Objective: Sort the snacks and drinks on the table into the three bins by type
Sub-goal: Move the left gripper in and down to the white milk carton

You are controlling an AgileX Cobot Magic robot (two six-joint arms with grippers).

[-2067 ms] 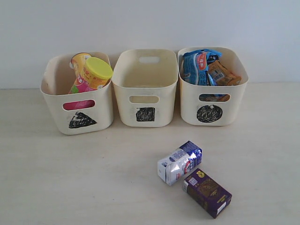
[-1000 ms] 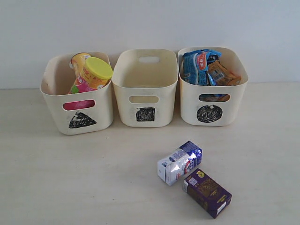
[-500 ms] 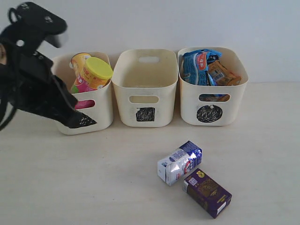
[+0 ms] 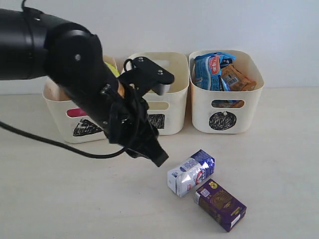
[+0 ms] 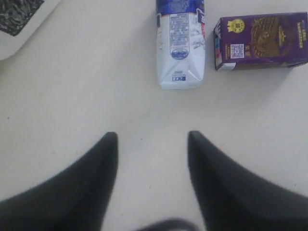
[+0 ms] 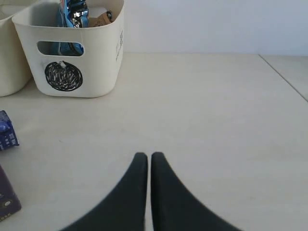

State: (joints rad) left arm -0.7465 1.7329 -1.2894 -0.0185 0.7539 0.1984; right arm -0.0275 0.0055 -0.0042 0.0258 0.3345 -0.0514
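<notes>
Swinging in from the far left edge, where it stood beside the triangle bin half a second ago, the left arm now reaches across the front of the square bin, and its left hand hangs just short of the two drinks; both cartons lie where they were. Its fingers stand apart with nothing between them, so the pick looks about to start, with the chips and bags already binned and only the drinks left. Nearest is the white and blue carton, lying on its side on the bench. Its long axis runs straight away from the hand, white sealed end nearest, blue end toward the circle bin. Just beside it the purple carton lies flat, its long axis crosswise to the first. Over bare bench, the right hand has its fingers together and empty
</notes>
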